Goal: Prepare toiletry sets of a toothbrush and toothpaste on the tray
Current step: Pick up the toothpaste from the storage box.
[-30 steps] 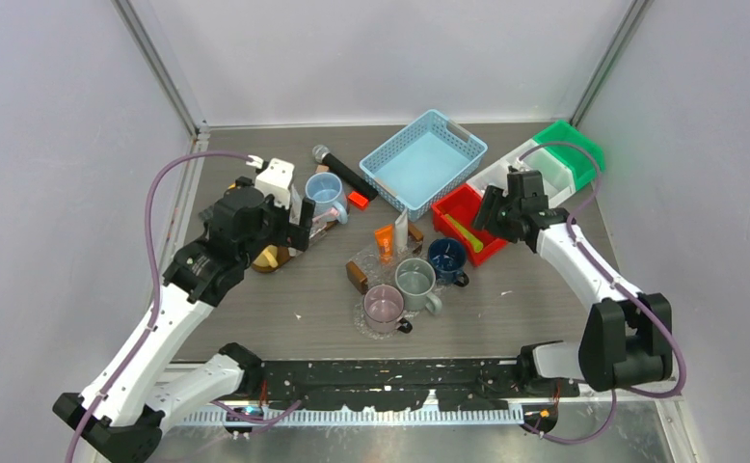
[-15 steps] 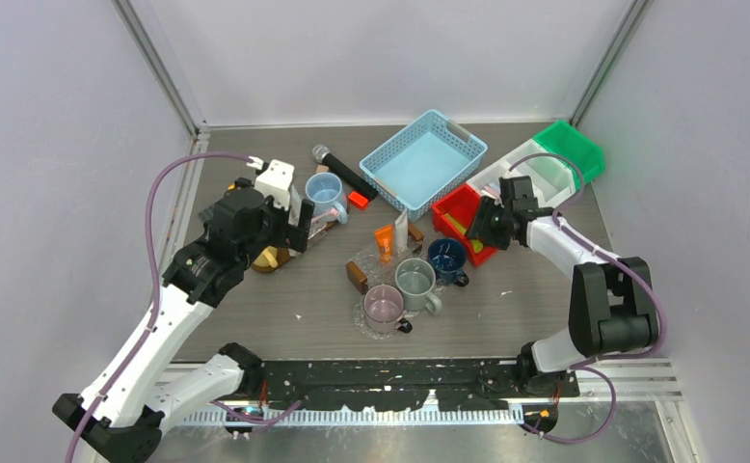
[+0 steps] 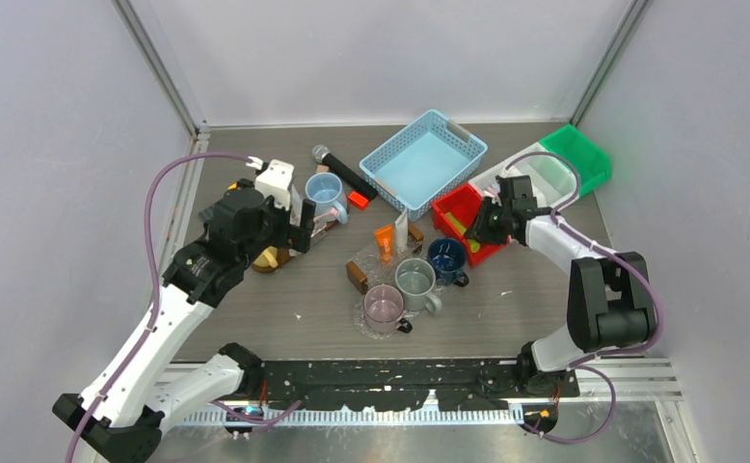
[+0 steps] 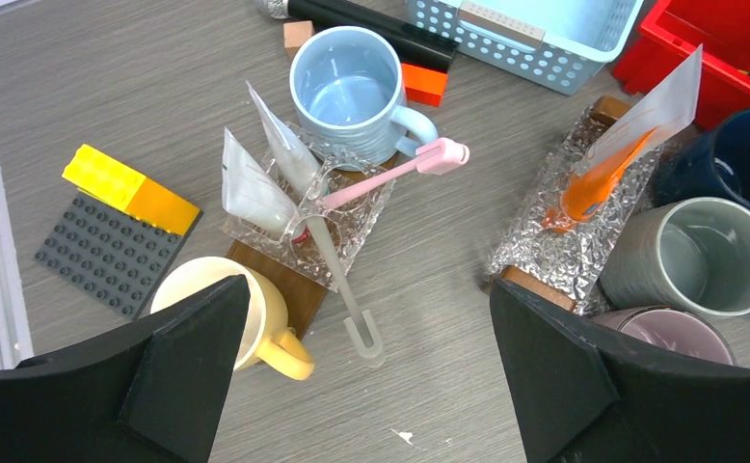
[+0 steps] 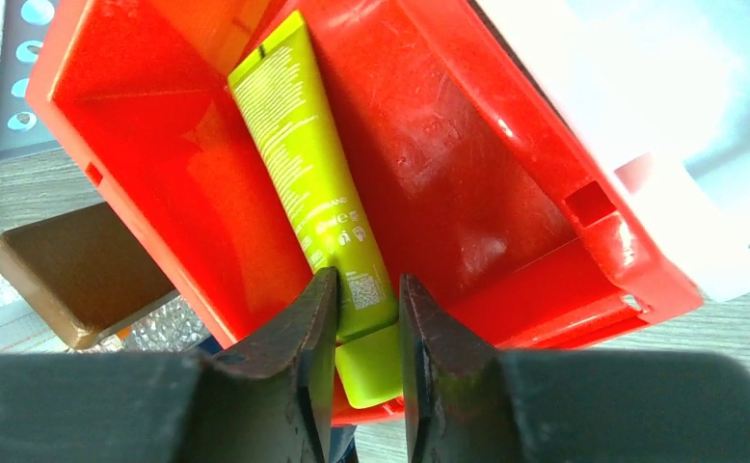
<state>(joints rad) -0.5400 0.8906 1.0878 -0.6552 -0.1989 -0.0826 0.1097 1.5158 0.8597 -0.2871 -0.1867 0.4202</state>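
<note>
right fingers (image 5: 306,367) clamp green toothpaste tube (image 5: 299,159) near its cap, a hold that may slip; left fingers (image 4: 183,362) open

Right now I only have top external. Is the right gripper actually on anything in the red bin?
Observer: Yes. The right wrist view shows the right gripper with a finger against each side of a green toothpaste tube, near its cap end.
Operator: Tube lifted?
Observer: It doesn't look lifted. It lies lengthwise along the floor of the red bin.
Operator: The left gripper hides the tray by the light blue mug. What's on it?
Observer: On the clear tray there are two white tubes, a pink toothbrush and a translucent toothbrush.
</note>
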